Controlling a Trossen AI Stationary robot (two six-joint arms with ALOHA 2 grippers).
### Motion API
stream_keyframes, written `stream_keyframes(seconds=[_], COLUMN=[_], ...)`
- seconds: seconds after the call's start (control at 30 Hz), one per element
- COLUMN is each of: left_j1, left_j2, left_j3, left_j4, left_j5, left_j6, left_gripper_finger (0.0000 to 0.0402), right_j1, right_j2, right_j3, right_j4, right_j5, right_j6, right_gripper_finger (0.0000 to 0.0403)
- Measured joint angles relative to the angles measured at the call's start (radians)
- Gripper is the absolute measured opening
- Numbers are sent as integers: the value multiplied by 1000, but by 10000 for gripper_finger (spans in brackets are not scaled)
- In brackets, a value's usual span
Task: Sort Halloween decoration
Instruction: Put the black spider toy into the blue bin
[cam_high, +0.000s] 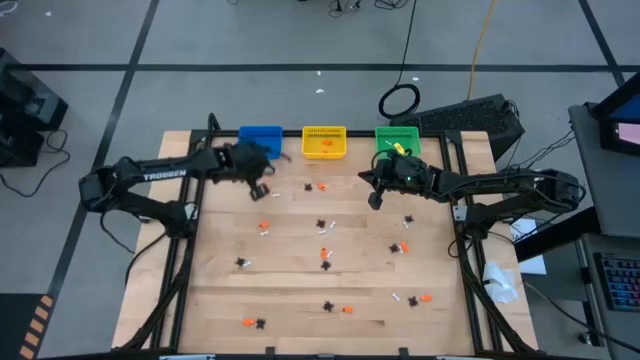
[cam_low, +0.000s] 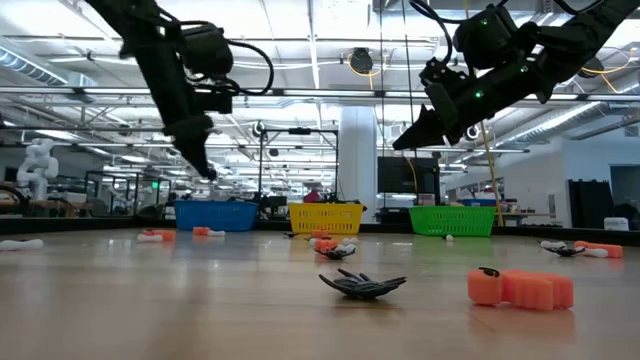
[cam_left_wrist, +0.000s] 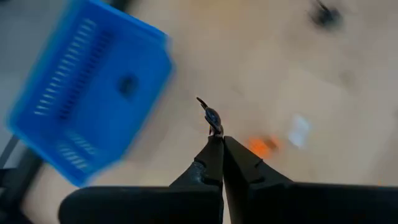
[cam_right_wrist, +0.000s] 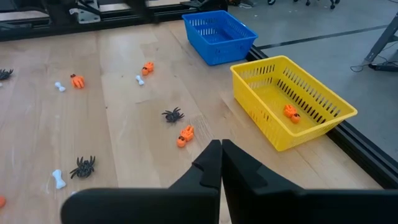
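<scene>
Tiny Halloween decoration pieces lie scattered over the wooden table (cam_high: 300, 300): black spiders (cam_high: 322, 226) (cam_low: 362, 284), orange pieces (cam_high: 265, 226) (cam_low: 520, 288) and white ones (cam_right_wrist: 58, 179). My left gripper (cam_high: 262, 190) (cam_left_wrist: 221, 138) hangs above the table just near of the blue bin (cam_high: 261, 138) (cam_left_wrist: 93, 93), shut on a small black trinket (cam_left_wrist: 212, 119). One dark piece (cam_left_wrist: 127, 84) lies in the blue bin. My right gripper (cam_high: 375, 201) (cam_right_wrist: 221, 144) is shut on nothing. It hovers over the table near the green bin (cam_high: 397, 138). My left gripper pinches the black trinket's lower end (cam_left_wrist: 216, 130) between the very tips of its two fingers. The fingers slant downward. The rest of the trinket sticks out past the tips, lifted clear of the table.
The yellow bin (cam_high: 324, 142) (cam_right_wrist: 292, 99), with an orange piece (cam_right_wrist: 290, 112) inside, stands between the blue and green bins along the table's far edge. Black frame rails (cam_high: 180, 260) run down both table sides. A coiled cable (cam_high: 400, 100) lies on the floor beyond.
</scene>
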Motion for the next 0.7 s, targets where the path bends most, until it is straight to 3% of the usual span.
stream_keyframes(seconds=[0.17, 0.33, 0.53, 0.7], left_j1=[185, 319, 391, 407], left_j2=[61, 202, 392, 482], left_j3=[41, 114, 214, 273], left_j4=[108, 119, 94, 39], left_j5=[48, 139, 166, 174], left_j6=[60, 82, 92, 116], left_gripper_finger=[0, 0, 0, 0], right_j1=[0, 0, 0, 0], right_j2=[0, 0, 0, 0], right_j3=[0, 0, 0, 0], right_j4=[0, 0, 0, 0], right_j5=[0, 0, 0, 0], right_j6=[0, 0, 0, 0], right_gripper_finger=[0, 0, 0, 0])
